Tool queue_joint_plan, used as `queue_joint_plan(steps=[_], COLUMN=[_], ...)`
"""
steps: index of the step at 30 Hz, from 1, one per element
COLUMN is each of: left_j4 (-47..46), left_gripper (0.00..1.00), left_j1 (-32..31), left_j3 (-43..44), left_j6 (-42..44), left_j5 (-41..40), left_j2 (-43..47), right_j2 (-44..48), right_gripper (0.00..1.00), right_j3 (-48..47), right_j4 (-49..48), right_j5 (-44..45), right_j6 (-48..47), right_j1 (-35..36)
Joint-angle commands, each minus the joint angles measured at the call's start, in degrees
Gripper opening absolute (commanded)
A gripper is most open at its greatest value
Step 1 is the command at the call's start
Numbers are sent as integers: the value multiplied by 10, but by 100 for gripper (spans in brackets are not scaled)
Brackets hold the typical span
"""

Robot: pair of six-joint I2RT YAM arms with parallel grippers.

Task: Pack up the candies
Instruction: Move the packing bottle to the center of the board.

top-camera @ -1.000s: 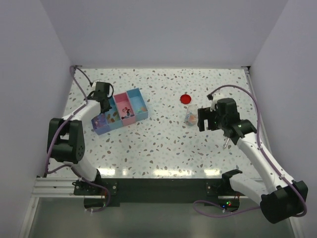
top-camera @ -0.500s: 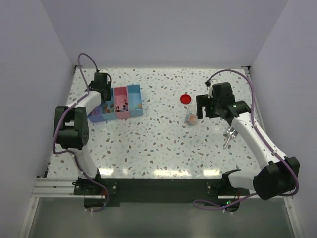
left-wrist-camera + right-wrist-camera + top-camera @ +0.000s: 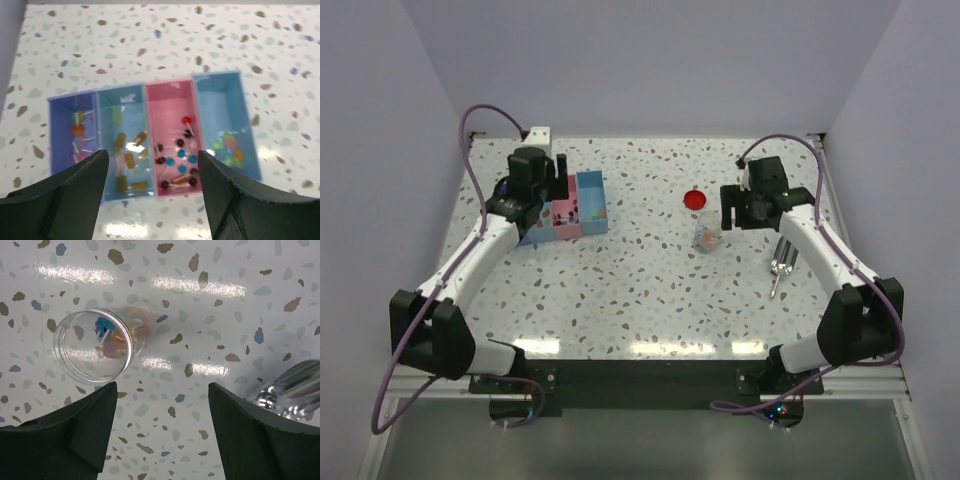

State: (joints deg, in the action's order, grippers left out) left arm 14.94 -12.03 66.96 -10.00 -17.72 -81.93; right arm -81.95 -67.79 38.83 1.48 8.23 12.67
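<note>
Loads of the tiny wrapped mixed-colour candies (image 3: 175, 155) sit in the four-bin purple, blue and pink plastic tray (image 3: 170, 107), a few are in the clear round plastic jar (image 3: 95, 345) on the speckled tabletop (image 3: 200, 315); left jaws and right jaws both gape empty, so mostly packed I'd guess

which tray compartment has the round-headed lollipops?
The pink compartment, sitting between the light-blue compartment and the blue end compartment. It is the only pink one, and its round-headed lollipops are small dark, red and blue balls on sticks.
</note>
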Motion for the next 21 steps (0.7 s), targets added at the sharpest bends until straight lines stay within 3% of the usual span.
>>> queue_joint_plan(steps=[1,10,15,17,20,21], left_j4=[27,-67,-130,-140,-140,-141], left_gripper=[77,93,95,95,95,95], left_j1=[-49,-57,-57,-57,-57,-57], left_j3=[-66,-285,-371,-379,-366,-362], left_j6=[-17,-9,-26,-28,-21,-17], left_j5=[9,27,13,3,-8,-13], left_j2=[56,273,312,310,298,292], right_j2=[-15,-97,-124,-131,-140,-141], right_gripper=[76,72,70,65,50,41], right_j3=[-36,-75,-88,-90,-97,-100], right_j4=[-41,-56,-51,-50,-38,-33], right_j5=[-14,-38,-35,-31,-28,-28], right_j6=[8,18,14,11,1,-3], right_j1=[-1,2,7,8,12,15])
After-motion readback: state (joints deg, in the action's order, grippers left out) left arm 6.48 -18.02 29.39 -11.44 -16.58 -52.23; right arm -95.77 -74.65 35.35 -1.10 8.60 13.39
